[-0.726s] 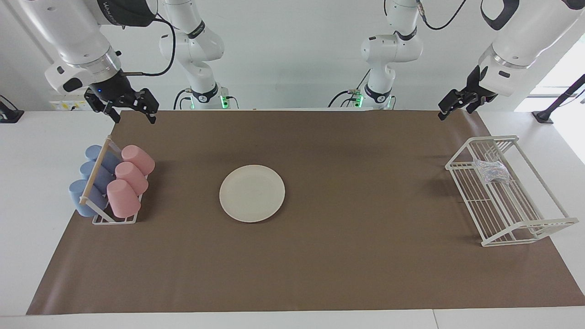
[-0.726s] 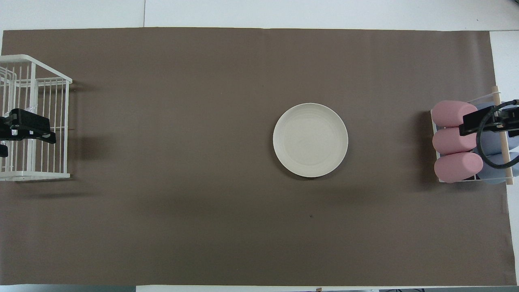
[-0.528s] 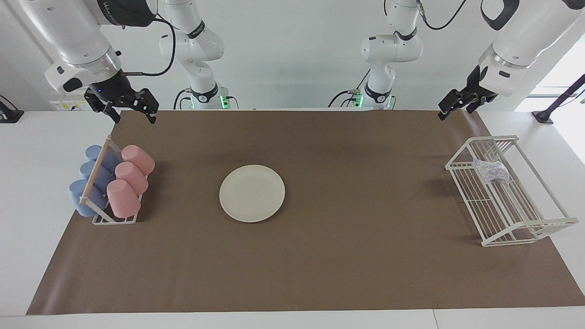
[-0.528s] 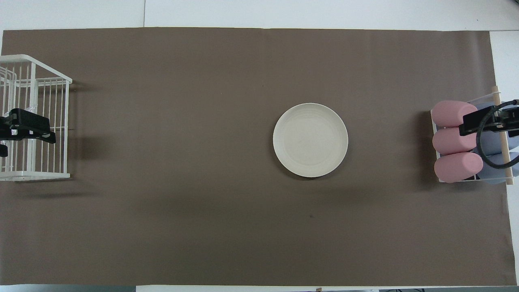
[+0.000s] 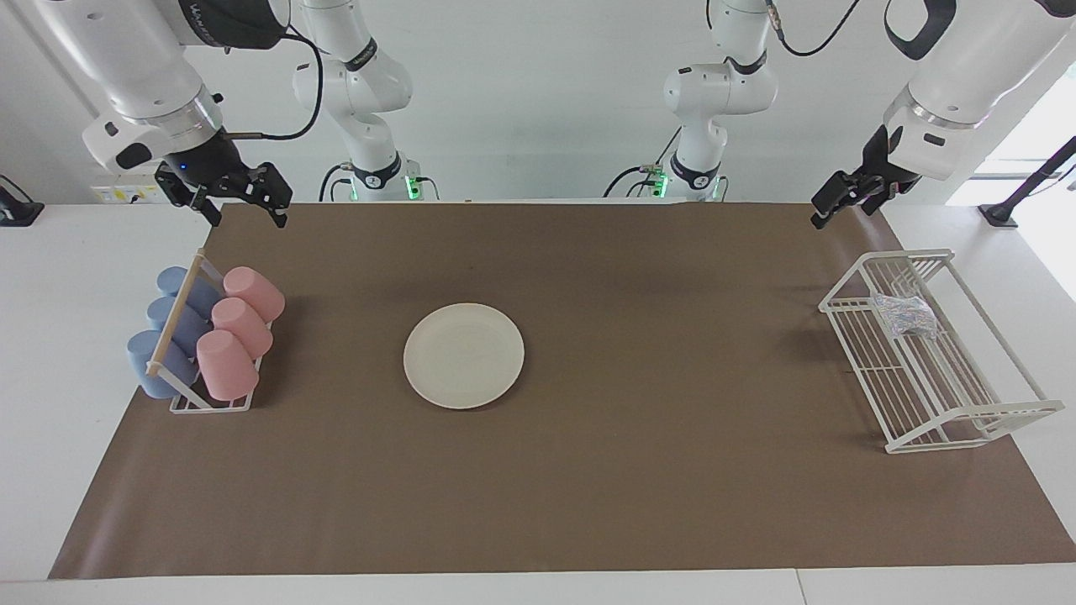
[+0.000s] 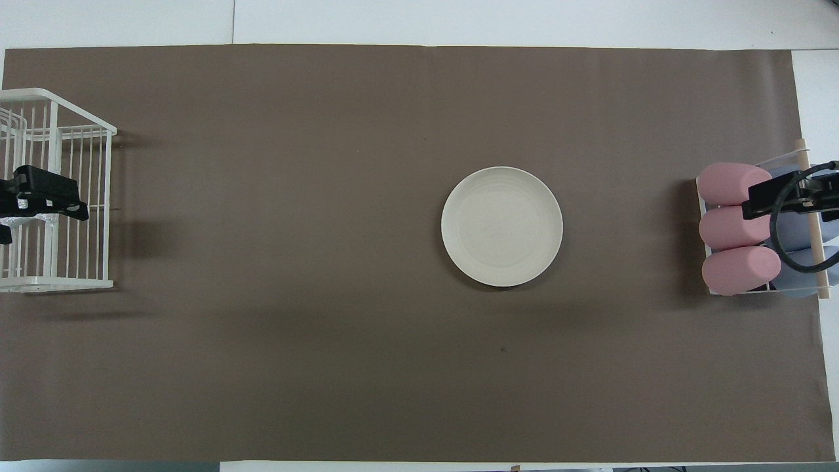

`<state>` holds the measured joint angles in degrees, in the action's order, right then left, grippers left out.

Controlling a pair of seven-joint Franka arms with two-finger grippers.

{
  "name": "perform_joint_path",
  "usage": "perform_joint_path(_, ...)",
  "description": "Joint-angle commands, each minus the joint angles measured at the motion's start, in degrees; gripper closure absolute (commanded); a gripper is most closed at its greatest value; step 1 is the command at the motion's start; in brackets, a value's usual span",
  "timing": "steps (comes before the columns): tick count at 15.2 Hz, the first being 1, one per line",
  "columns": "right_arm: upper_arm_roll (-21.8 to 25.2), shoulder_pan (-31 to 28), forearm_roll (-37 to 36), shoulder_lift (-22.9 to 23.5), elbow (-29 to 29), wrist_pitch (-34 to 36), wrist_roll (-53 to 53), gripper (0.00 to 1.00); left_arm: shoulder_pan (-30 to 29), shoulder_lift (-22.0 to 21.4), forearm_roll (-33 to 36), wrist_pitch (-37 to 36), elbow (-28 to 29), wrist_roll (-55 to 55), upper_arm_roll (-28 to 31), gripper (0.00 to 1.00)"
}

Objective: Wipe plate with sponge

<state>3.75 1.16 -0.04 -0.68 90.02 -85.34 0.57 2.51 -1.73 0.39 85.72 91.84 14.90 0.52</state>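
The round, flat, cream-white plate (image 5: 463, 355) is lying on the brown paper sheet (image 5: 588, 504) that is covering the desk (image 5: 50, 336), somewhat toward the right arm's end. The small silvery-grey crinkled sponge (image 5: 904, 315) is lying inside the white wire rack (image 5: 967, 413) at the left arm's end of the desk, in the part of the rack nearer to the robots.

The left hand (image 5: 828, 204) is hanging in the air over the edge of the brown sheet near the rack, with its fingers standing apart and holding nothing. It is not touching the sponge. The right hand (image 5: 244, 208) is hanging in the air above the small rack of pink and blue cups (image 5: 206, 332); its fingers are also apart and empty. Both hands are well apart from the plate.
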Motion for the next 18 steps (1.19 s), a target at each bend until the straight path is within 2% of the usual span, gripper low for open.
perform_joint_path(1, -0.2, 0.0, -1.0, 0.6, -1.1, 1.0, 1.7, 0.0, 0.8, -0.4, 8.4, 3.1, 3.1, 1.1, -0.6, 0.0)
perform_joint_path(4, -0.2, 0.0, -1.0, 0.6, -1.1, 1.0, 1.8, 0.0, 2.8, 3.7, 16.2, 6.6, 3.8, 1.3, -0.6, 0.0)
perform_joint_path(8, -0.4, 0.4, -1.0, 0.5, -1.1, 1.0, 4.7, 0.0, 5.7, 12.3, 29.7, 10.7, 4.0, 4.2, -0.6, 0.0)
perform_joint_path(9, -0.4, 0.5, -0.8, 0.3, -1.0, 1.1, 6.3, 0.0, 5.4, 13.1, 31.1, 12.1, 4.7, 4.4, -0.6, 0.0)
perform_joint_path(11, -0.5, 0.5, -0.1, 0.2, -0.8, 1.0, 9.9, 0.0, 5.7, 14.5, 38.6, 14.2, 7.0, 4.3, -0.6, 0.0)
perform_joint_path(12, -1.4, 0.5, 0.0, 0.2, -0.8, 0.8, 11.8, 0.0, 5.8, 16.5, 41.7, 14.1, 6.9, 4.3, -0.6, 0.0)
perform_joint_path(16, -5.2, 0.5, 0.0, 0.1, -0.9, 1.0, 20.4, 0.0, 6.3, 19.9, 49.4, 13.6, 7.0, 4.3, -0.6, 0.0)
perform_joint_path(18, -5.4, 0.6, 0.0, 0.0, -0.8, 0.8, 24.1, 0.0, 7.0, 20.8, 49.8, 12.7, 6.8, 4.3, -0.4, 0.0)
